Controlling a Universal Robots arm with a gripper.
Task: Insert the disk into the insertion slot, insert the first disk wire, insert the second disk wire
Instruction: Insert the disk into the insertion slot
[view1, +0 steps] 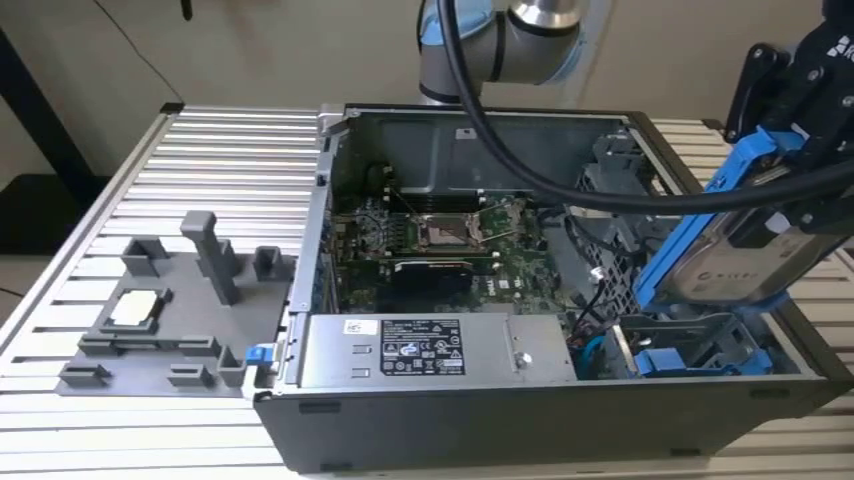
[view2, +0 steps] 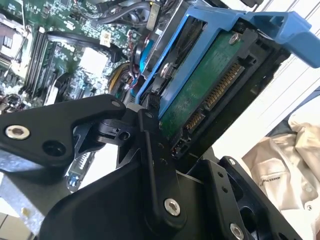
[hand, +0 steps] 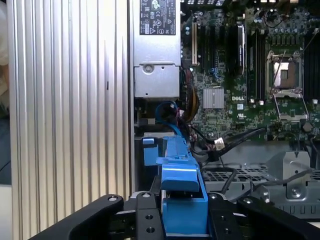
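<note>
The claw (view1: 795, 158) is clamped on the disk (view1: 727, 268), gripping it by its blue carrier frame (view1: 687, 235) at the exterior view's right. The disk hangs tilted, label side to the camera, above the drive cage (view1: 694, 345) in the open PC case (view1: 534, 425) at the exterior view's lower right, and apart from it. The insertion slot (view1: 683, 328) is prob. the dark bay just under the disk's lower end; the cage is in shadow, so not certain. A blue-tabbed carrier (view1: 661, 362) sits lower in the cage.

In the second wrist view the disk's green circuit board (view2: 202, 97) & connector row (view2: 222, 87) face the camera, pins exposed. In the first wrist view the frame's blue end sits between the claw's black fingers (hand: 145, 220), w/ the PSU (hand: 156, 50) & mobo (hand: 250, 75) beyond.

The case stands on a ribbed aluminium desk (view1: 214, 160). A grey fixture tray (view1: 160, 320) lies on the desk at the exterior view's left.
</note>
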